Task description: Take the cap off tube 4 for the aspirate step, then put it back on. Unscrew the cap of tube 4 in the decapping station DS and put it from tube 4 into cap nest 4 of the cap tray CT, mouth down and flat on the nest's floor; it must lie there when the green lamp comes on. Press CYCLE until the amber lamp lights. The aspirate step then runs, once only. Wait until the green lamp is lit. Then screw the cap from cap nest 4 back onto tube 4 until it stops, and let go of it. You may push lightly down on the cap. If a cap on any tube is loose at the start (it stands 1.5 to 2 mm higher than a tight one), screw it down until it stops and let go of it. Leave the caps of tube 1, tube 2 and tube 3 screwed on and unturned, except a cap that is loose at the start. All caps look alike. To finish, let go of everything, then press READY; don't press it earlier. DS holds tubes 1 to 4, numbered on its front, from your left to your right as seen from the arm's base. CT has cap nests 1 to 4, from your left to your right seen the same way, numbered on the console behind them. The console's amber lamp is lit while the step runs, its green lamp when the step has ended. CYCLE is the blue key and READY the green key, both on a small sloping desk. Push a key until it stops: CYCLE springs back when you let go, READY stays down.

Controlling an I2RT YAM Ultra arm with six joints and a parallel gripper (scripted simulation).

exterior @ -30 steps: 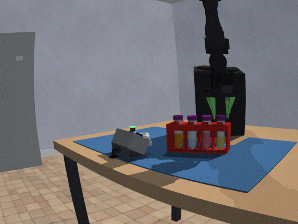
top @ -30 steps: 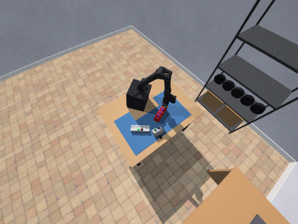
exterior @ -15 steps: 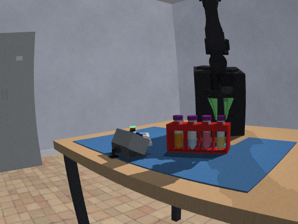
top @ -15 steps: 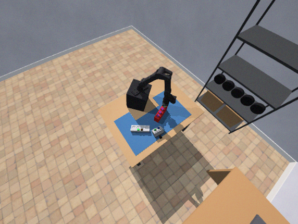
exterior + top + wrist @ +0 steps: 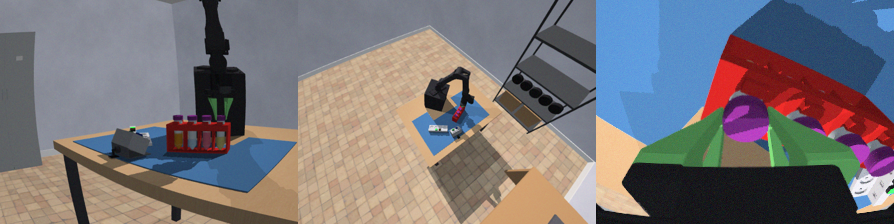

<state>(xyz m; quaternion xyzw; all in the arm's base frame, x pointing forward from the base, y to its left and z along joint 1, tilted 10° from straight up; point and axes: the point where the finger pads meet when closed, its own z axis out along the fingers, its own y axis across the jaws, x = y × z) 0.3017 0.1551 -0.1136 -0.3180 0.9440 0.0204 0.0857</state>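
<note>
The red decapping station [image 5: 198, 136] holds four tubes with purple caps; it also shows in the overhead view [image 5: 458, 114]. My gripper [image 5: 221, 117] points straight down over the end tube, the rightmost one in the side view. Its green fingers are shut on that tube's cap [image 5: 746, 117], which still sits on the tube with yellow liquid [image 5: 220, 139]. I cannot read the tube numbers. The other three caps [image 5: 852, 143] stand in a row beyond it. The white cap tray with its console [image 5: 438, 128] lies at the mat's front, with a green dot on it.
The grey sloping key desk [image 5: 455, 131] stands beside the tray, seen from behind in the side view [image 5: 128, 143]. The arm's black base box [image 5: 436, 95] stands behind the rack. A blue mat [image 5: 208, 161] covers the table's middle.
</note>
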